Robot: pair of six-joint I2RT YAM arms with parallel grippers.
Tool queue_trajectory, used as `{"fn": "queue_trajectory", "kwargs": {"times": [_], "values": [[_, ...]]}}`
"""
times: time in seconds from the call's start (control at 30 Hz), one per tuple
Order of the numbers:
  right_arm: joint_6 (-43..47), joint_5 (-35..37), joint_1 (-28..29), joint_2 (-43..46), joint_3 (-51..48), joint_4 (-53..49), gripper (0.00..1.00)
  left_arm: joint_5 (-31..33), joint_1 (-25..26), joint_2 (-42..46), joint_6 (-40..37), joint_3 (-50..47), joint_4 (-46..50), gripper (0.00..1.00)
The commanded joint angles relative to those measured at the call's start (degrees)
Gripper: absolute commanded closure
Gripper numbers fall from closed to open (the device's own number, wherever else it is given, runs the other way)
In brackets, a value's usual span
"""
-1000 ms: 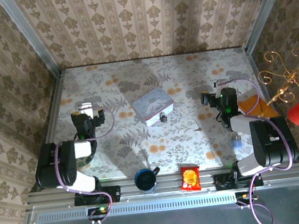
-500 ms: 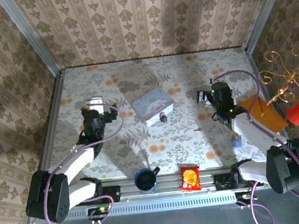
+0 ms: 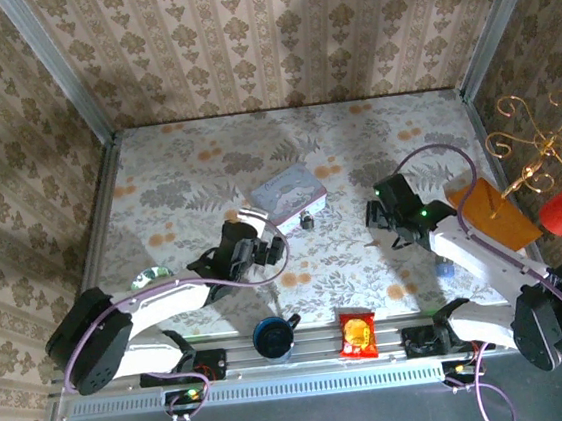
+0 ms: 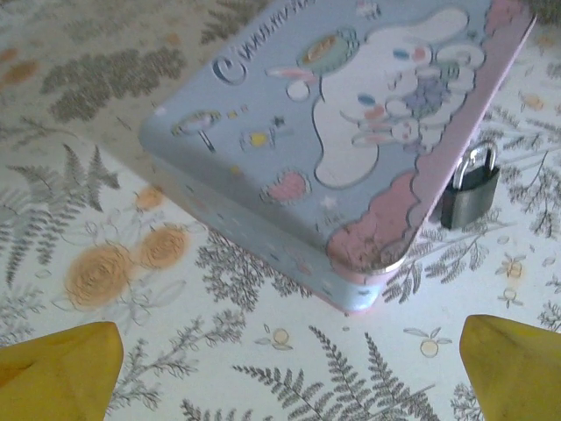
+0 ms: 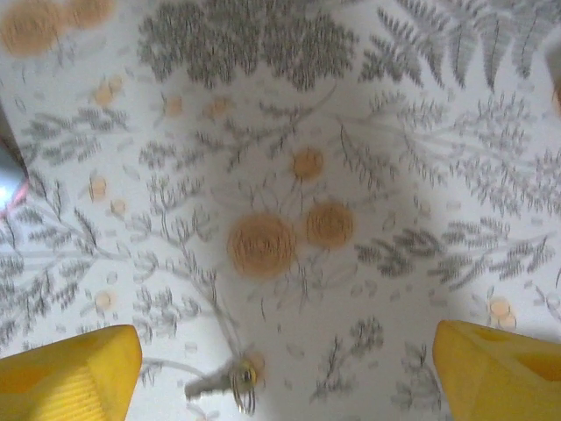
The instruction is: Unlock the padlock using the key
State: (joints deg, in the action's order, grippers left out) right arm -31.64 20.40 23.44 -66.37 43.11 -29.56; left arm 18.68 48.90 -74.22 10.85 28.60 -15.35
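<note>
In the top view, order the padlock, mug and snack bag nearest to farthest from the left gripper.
1. padlock, mid-table
2. mug, near edge
3. snack bag, near edge, farther right

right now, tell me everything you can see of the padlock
The padlock is tiny, with a dark grey, metal-looking squarish body and a silvery shackle loop. Both legs of the loop seem to enter the body, so it looks locked. It sits on the floral tablecloth, right beside the pink-edged side of the pale blue cartoon tin box and near the middle of that side; whether the two touch is unclear. Its keyhole is not visible, and nothing grips it.
</note>
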Motion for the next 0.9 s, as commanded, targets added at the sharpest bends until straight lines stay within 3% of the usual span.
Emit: {"fn": "queue_trajectory", "kwargs": {"times": [0.0,0.27,0.47,0.67,0.87], "values": [[-5.96,0.44,1.64,2.67,-0.71,-7.39,0.14,-0.89,0.66,-2.88,2.83,1.90,0.57,0.00],[-8.76,-4.45,2.13,3.57,-4.08,-5.89,0.20,0.11,1.31,-12.17,3.82,5.49,-3.85,0.00],[-9.88,-8.41,4.00,0.28,-4.35,-5.94,0.32,3.96,0.47,-16.19,4.18,8.09,-3.20,0.00],[-10.24,-9.14,5.08,-2.85,-4.53,-4.82,0.48,3.47,-1.84,-18.87,4.91,8.57,-3.72,0.00],[-9.19,-9.15,4.95,-7.05,-3.94,-3.49,0.53,3.74,-3.32,-19.48,4.46,9.10,-3.81,0.00]]}}
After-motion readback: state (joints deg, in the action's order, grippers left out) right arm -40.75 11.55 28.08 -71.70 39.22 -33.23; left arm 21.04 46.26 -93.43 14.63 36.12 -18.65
